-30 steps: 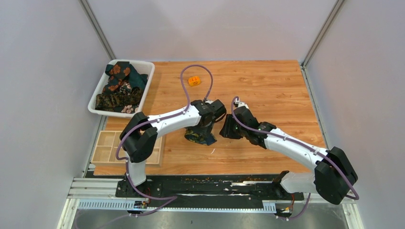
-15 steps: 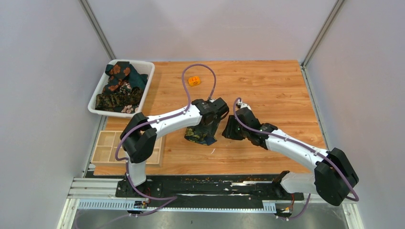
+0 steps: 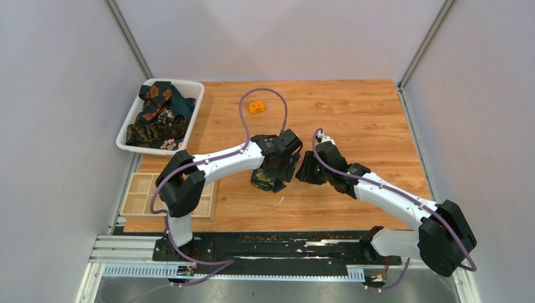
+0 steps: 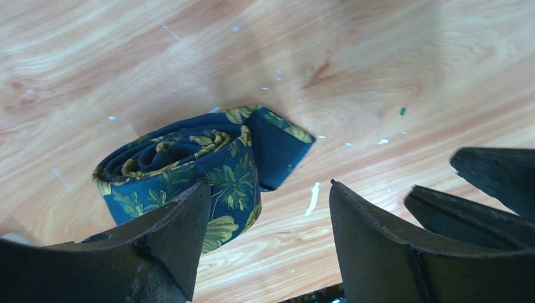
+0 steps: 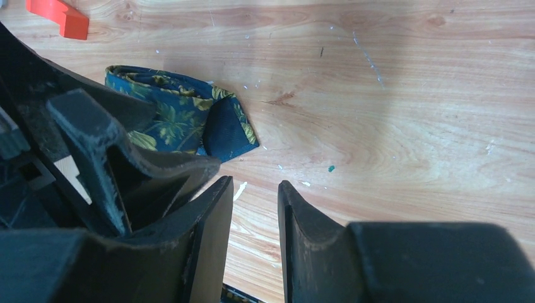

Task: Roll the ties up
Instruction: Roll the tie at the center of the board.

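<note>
The left gripper (image 4: 268, 189) had edged right above the rolled navy tie (image 4: 189, 164), jaws wide, while the right gripper (image 5: 254, 183) stayed narrow and empty; the roll looked unfinished.

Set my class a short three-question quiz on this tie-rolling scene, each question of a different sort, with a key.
1. True or false: the navy tie lies partly rolled up on the table.
2. Where are the other ties? A) in the white bin B) in the wooden tray C) at the table's right edge
3. Fill in: the left gripper has its jaws ___, gripping nothing.
Key: 1 true; 2 A; 3 open.
</note>
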